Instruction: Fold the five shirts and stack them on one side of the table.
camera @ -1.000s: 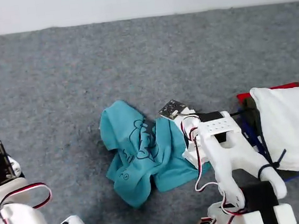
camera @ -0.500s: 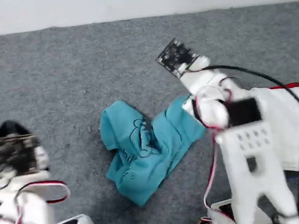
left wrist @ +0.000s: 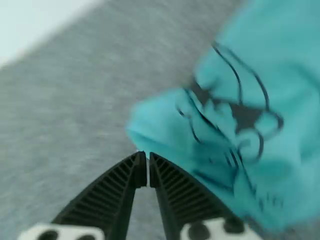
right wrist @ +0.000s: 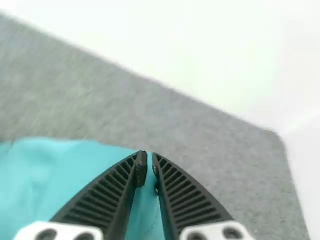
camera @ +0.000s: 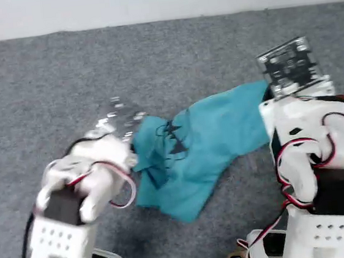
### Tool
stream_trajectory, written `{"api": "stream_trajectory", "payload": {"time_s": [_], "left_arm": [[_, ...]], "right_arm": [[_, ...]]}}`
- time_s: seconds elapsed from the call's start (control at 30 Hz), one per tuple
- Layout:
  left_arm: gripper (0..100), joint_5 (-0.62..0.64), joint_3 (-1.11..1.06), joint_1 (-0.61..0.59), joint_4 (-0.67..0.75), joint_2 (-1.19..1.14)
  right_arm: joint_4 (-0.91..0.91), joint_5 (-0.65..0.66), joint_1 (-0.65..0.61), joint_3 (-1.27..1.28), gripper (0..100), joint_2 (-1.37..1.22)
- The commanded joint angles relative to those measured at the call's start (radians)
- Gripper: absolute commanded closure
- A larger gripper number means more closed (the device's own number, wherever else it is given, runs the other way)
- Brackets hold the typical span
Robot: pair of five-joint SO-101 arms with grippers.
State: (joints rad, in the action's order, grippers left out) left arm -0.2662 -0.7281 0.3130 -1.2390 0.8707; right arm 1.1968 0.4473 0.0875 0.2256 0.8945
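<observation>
The teal shirt (camera: 207, 140) lies stretched, long axis left-right.

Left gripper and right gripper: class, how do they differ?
The left gripper nears the teal shirt at its printed end; the right gripper sits at its plain end. The left gripper's jaws are empty above the shirt's edge; the right gripper's jaws close over cloth. Both have jaws shut.

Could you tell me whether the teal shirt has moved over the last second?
Yes. The teal shirt has stretched rightward in the high view, nearer the table's far edge.
</observation>
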Motion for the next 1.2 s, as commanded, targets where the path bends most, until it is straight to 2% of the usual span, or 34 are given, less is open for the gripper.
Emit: {"api": "stream_trajectory", "payload": {"time_s": [0.0,0.13,0.27,0.43,0.6,0.7,0.8,0.87,1.0,1.17], "left_arm": [[98,0.005,0.007,0.098,0.008,-0.150],[98,0.003,0.008,0.186,0.061,-0.313],[98,0.003,0.008,0.264,0.167,-0.466],[98,0.005,0.044,0.269,0.333,-0.669],[98,0.008,0.222,0.261,0.410,-0.904],[98,0.009,0.351,0.209,0.423,-1.086],[98,0.009,0.515,0.104,0.413,-1.264],[98,0.011,0.647,0.037,0.350,-1.349],[98,0.009,0.872,-0.052,0.219,-1.447],[98,0.009,1.049,-0.129,0.173,-1.504]], "right_arm": [[-0.114,-0.041,0.051,-0.032,98.8,-0.021],[-0.208,-0.069,0.099,-0.032,98.8,-0.150],[-0.216,-0.071,0.117,-0.037,98.8,-0.269],[-0.216,-0.072,0.111,-0.032,98.8,-0.280],[-0.209,-0.072,0.113,-0.017,98.8,-0.282],[-0.206,-0.072,0.116,-0.006,98.8,-0.278],[-0.200,-0.071,0.119,-0.003,98.8,-0.280],[-0.185,-0.069,0.117,-0.005,98.8,-0.280],[-0.170,-0.072,0.113,-0.003,98.8,-0.280],[-0.136,-0.072,0.111,-0.003,98.8,-0.280]]}}
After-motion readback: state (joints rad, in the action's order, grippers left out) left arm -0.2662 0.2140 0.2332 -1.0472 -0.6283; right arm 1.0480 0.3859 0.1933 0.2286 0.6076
